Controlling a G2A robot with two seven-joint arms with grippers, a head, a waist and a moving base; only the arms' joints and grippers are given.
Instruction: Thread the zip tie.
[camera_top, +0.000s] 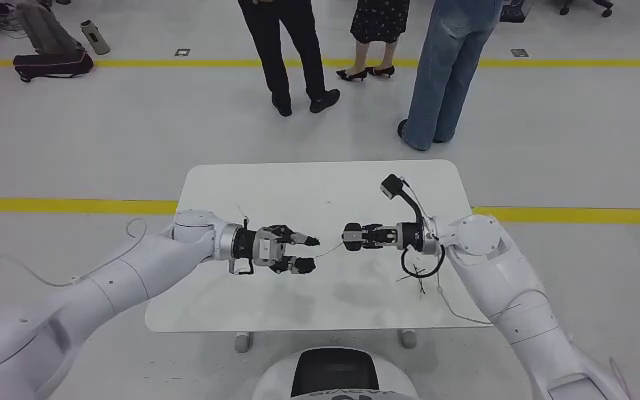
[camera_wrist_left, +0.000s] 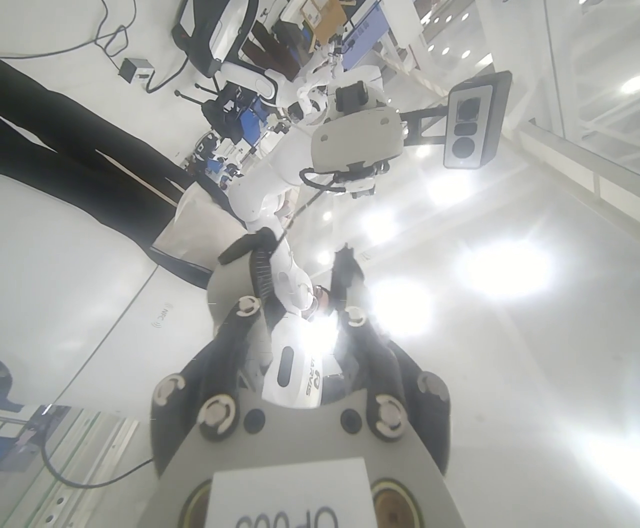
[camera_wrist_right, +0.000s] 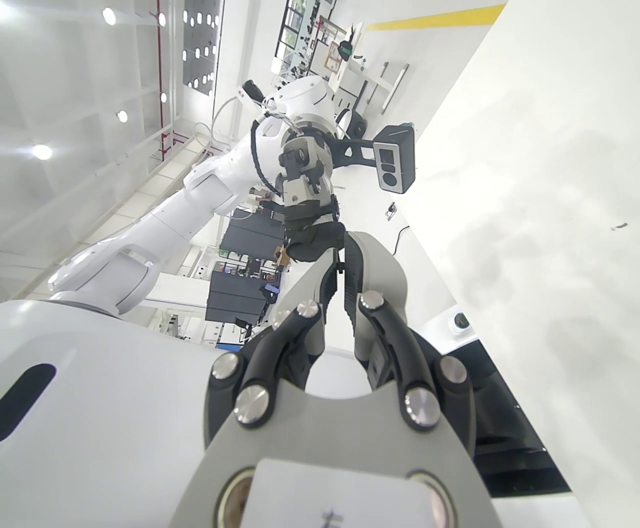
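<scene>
**Operator:** From above, where did I have the arms?

**Spotter:** You had both over the white table (camera_top: 300, 190), tips facing each other across its middle. Your left gripper (camera_top: 312, 254) sat just to 9 o'clock of the centre, its two fingers spread apart with nothing between them. Your right gripper (camera_top: 346, 238) sat just to 3 o'clock of the centre, fingers pressed together.

**Operator:** And the zip tie?

**Spotter:** The zip tie (camera_top: 330, 249) was a thin dark strand in the air between the two grippers. It ran from your right gripper's pinched tip toward 8 o'clock and ended by the left gripper's 6 o'clock-side finger. I couldn't tell whether it touched that finger.

**Operator:** What did the left wrist view give?

**Spotter:** Your left gripper (camera_wrist_left: 307, 245) had its fingers wide apart, clamping nothing. Beyond them your right gripper (camera_wrist_left: 362, 189) pointed back toward the camera. A thin dark line, likely the zip tie (camera_wrist_left: 302, 210), slanted from it to the tip of one left finger.

**Operator:** And the right wrist view?

**Spotter:** Your right gripper (camera_wrist_right: 340, 260) had its fingers closed to a narrow slit, and what they pinched was too thin to make out. Just past their tips was your left gripper (camera_wrist_right: 317, 243), with the table (camera_wrist_right: 525, 175) alongside.
</scene>
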